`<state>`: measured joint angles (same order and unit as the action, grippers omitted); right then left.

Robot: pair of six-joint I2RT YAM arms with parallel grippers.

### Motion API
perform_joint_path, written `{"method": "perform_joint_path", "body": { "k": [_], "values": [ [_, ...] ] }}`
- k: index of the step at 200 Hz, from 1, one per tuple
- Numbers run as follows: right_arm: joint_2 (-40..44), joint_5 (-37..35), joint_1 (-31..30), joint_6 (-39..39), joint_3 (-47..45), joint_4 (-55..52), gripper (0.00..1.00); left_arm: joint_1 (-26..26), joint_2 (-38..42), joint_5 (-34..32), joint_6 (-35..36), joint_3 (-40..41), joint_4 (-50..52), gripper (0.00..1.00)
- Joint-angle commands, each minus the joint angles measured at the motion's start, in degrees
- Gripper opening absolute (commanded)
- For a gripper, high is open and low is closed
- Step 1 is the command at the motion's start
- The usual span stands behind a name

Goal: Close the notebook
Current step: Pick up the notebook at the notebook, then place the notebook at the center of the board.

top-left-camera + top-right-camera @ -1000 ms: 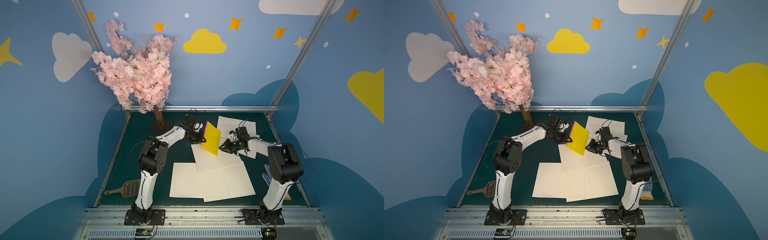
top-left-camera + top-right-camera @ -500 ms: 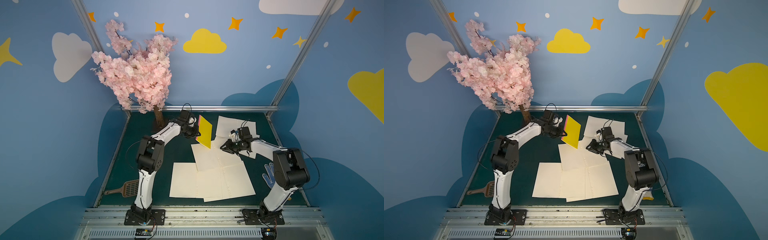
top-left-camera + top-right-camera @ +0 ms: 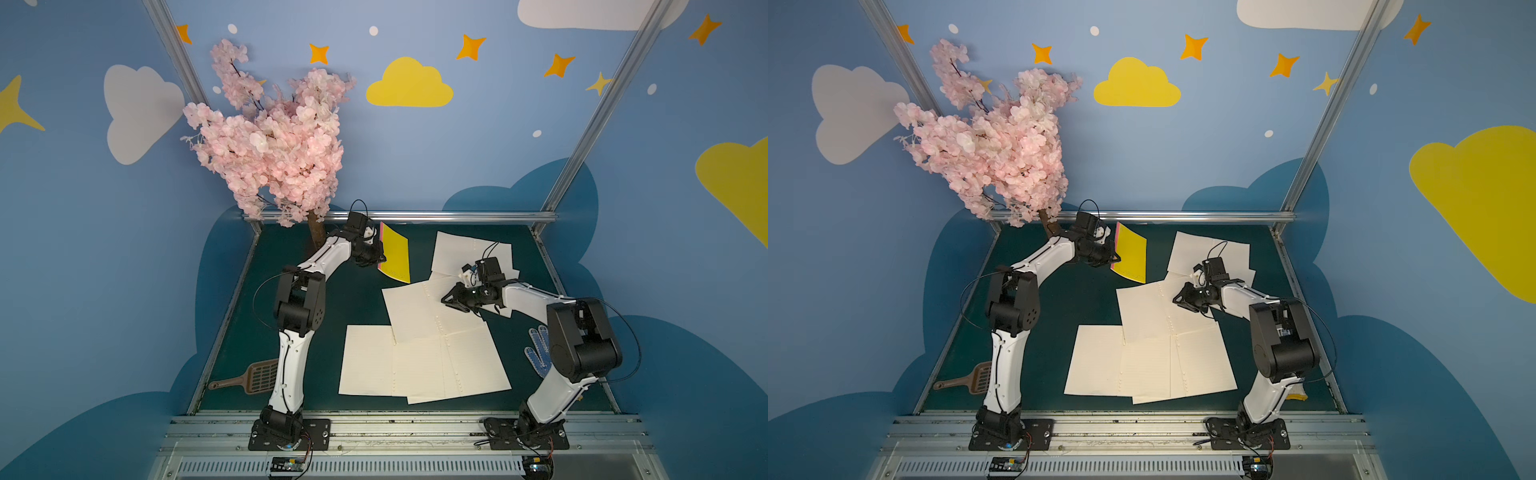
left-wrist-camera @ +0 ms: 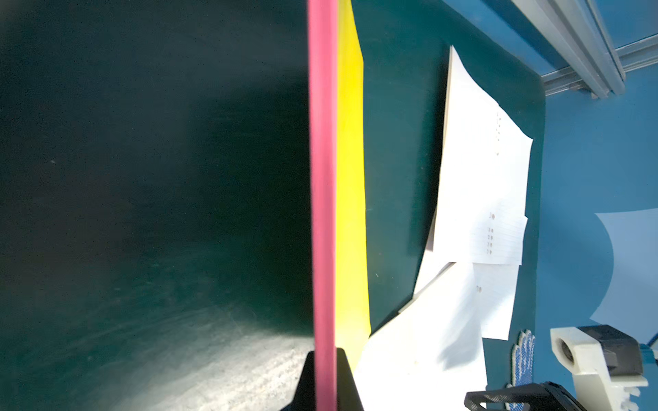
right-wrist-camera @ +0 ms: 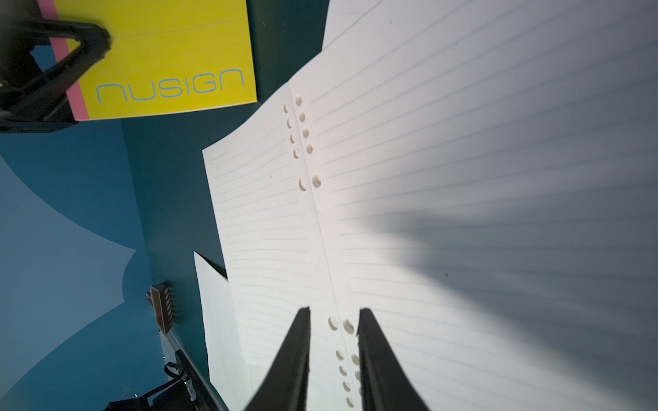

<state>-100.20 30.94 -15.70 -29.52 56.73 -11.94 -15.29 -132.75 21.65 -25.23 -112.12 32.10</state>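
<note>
The notebook (image 3: 395, 257) has a yellow cover and a pink spine. It hangs upright above the green mat at the back in both top views (image 3: 1133, 258), and its covers look shut together. My left gripper (image 3: 376, 261) is shut on its pink spine edge (image 4: 323, 213), one black finger on each side (image 4: 324, 352). The right wrist view shows the yellow cover (image 5: 160, 53) printed "nusign". My right gripper (image 3: 448, 299) hovers over loose lined sheets (image 5: 427, 178). Its jaws stand nearly together with nothing between them (image 5: 333, 315).
Punched loose sheets (image 3: 424, 361) lie overlapping across the mat's middle, with more (image 3: 465, 253) at the back right. A pink blossom tree (image 3: 274, 145) stands at the back left. A brown scoop (image 3: 253, 376) lies front left and a dotted glove (image 3: 538, 351) by the right arm.
My left gripper has carried the notebook back and to the left, away from the loose sheets. My right gripper has drifted slightly over the sheets, still holding nothing.
</note>
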Motion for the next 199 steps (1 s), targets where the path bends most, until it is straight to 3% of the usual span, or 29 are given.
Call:
{"method": "perform_joint_path", "body": {
  "k": [1,58,199],
  "values": [
    [1.8,0.1,-0.3,0.8,-1.0,-0.2,0.26,1.1,-1.8,-2.8,3.1,-2.5,3.4,0.03],
    [1.7,0.2,-0.3,0.5,-1.7,0.6,0.26,2.8,-3.5,-5.4,6.1,-4.4,7.0,0.03],
    [2.1,0.2,-0.3,0.3,-2.1,0.8,0.27,4.3,0.4,-15.7,6.8,1.1,8.5,0.06]
  ]
}}
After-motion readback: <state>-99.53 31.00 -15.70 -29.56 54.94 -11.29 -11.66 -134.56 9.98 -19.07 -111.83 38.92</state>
